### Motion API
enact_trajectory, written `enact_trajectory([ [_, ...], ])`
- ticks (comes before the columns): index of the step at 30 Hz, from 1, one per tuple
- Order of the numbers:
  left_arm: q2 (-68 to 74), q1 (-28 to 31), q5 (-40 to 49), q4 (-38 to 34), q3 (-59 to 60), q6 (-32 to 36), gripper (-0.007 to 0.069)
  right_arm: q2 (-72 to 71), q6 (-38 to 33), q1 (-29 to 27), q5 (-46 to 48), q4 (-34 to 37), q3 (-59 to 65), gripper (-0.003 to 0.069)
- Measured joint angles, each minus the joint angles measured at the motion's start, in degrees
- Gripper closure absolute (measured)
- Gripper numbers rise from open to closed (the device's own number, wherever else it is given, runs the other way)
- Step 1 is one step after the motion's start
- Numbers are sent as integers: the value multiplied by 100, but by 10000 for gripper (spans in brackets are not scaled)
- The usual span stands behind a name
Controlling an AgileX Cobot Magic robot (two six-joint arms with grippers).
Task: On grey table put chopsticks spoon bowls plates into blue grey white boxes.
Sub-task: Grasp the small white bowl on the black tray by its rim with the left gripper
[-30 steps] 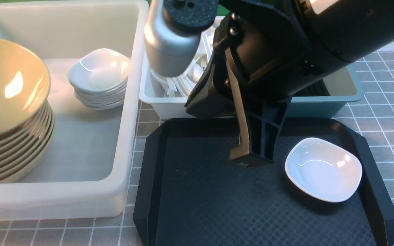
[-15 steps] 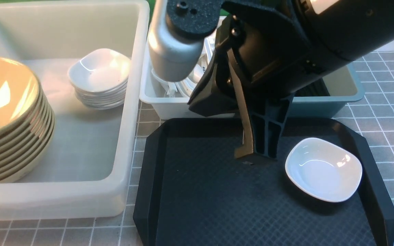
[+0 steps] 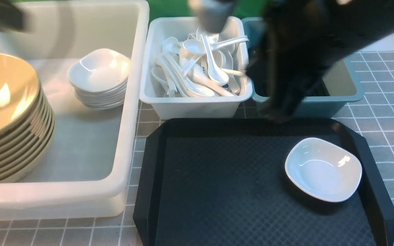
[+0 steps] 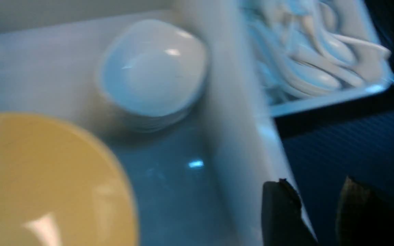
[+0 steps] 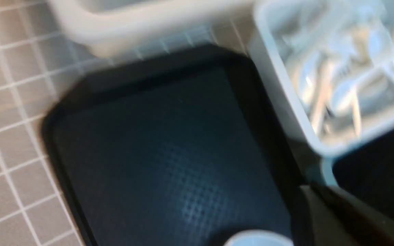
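The milky-white tub [image 3: 133,112] fills the robot's left side of the grey table [image 3: 392,116]. It holds a stack of yellow-green bowls [image 3: 5,109], nested and tilted, and a stack of white plates [image 3: 99,73] further back, well apart from the bowls. The black tray [image 3: 217,191] lies beside the tub, with the grey-white bin [image 3: 190,108] and the blue bin [image 3: 342,99] touching side by side behind it.

One loose plate [image 3: 323,169] sits hollow up on the tray's right half. Its rounded-square outline is slightly longer across than front to back. The right gripper [image 5: 311,196] (a dark blur in the front view) hangs over the tray's far edge with its jaws closed on nothing, and the plate is well below its tip. The left gripper [image 4: 315,193] hangs over the tub's wall. Its fingers [image 4: 279,212] stand apart with nothing between them, far from the loose plate.

Spoons [image 3: 210,71] are heaped in the grey-white bin, handles pointing many ways. Chopsticks [image 3: 323,90] lie dark in the blue bin, their direction too blurred to tell.
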Motion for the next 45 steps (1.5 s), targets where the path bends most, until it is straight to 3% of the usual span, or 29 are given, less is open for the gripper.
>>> enact_trajectory([
  [4,669,-1388,-227,-84,-5,423,620,-821,422,-639,-39,34,1185,614],
  [8,1659,-2486,-836,-243,-64,851,634,-1861,836,-1092,-27,55,2309,614],
  [13,2822,-3354,-1276,-74,-560,937,604,-2887,1126,-1234,65,75,2982,614],
  [17,3597,-3750,-1280,404,-1083,846,526,-3588,1200,-1244,164,75,3246,614],
  [22,4523,-4060,-1492,1003,-1764,569,292,-4280,1233,-1244,257,75,3356,614],
  [24,4871,-4084,-1923,1060,-1877,431,179,-4347,1237,-1244,269,69,3356,614],
  [26,5105,-4084,-2296,1083,-1902,259,116,-4358,1237,-1244,269,63,3409,614],
  [32,5504,-4084,-2893,1007,-1902,-159,67,-4358,1191,-1244,269,51,3689,614],
  [36,5700,-4147,-3096,877,-1925,-385,154,-4358,1171,-1244,269,46,3952,614],
  [41,5687,-4245,-3044,749,-2044,-494,500,-4358,1150,-1244,-11,41,4099,614],
  [45,5507,-4228,-2459,799,-2437,-479,598,-4352,1150,-1244,-481,145,4099,614],
])
